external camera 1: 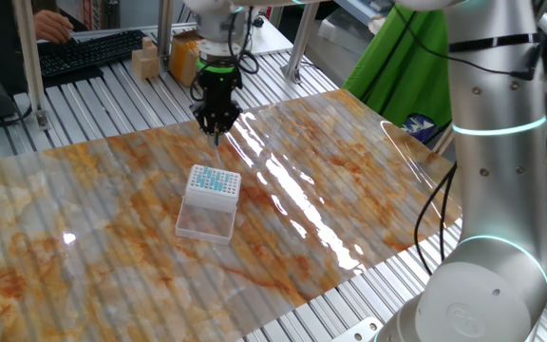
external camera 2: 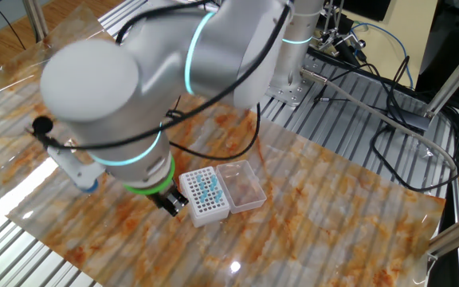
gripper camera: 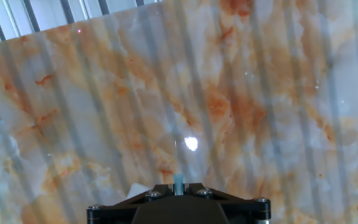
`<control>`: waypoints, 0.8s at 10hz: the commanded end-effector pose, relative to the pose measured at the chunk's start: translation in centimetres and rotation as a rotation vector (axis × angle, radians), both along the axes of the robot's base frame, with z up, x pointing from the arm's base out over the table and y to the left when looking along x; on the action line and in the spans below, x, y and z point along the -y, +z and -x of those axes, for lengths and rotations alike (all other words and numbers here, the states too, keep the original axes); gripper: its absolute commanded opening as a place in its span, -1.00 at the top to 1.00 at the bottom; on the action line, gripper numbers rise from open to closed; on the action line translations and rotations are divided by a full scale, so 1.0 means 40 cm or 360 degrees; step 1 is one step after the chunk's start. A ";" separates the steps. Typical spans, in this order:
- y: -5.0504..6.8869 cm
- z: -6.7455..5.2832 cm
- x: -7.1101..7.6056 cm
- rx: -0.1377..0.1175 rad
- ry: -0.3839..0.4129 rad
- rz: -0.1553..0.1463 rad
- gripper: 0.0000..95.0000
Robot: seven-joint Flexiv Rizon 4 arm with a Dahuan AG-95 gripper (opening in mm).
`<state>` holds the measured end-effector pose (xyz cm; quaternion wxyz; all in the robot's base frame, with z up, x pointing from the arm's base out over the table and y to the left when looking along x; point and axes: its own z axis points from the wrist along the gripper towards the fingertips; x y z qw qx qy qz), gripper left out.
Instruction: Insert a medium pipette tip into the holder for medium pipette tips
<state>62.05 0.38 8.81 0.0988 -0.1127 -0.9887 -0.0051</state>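
White holder (external camera 1: 213,191) dotted teal-blue, pale blue tip (gripper camera: 178,183) in a black claw (external camera 1: 218,120) — orange-veined marble sheet (external camera 1: 349,180)

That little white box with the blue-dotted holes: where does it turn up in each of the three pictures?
One fixed view: the holder for medium pipette tips sits left of centre, below the gripper.
The other fixed view: the holder lies low and centre-left, partly behind the arm.
Hand view: only a white corner of it at the bottom, just left of the gripper; otherwise the mat and a pale blue tip between the fingers.
Shared landmark: the orange-and-white marbled mat.
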 end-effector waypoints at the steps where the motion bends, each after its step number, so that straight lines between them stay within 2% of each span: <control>1: 0.013 0.006 -0.002 0.0045 -0.0007 0.0007 1.00; 2: 0.021 0.012 -0.003 0.0080 -0.0014 0.0009 1.00; 6: 0.036 0.025 -0.013 0.0158 -0.0008 0.0015 1.00; 8: 0.038 0.027 -0.012 0.0212 -0.0001 0.0014 1.00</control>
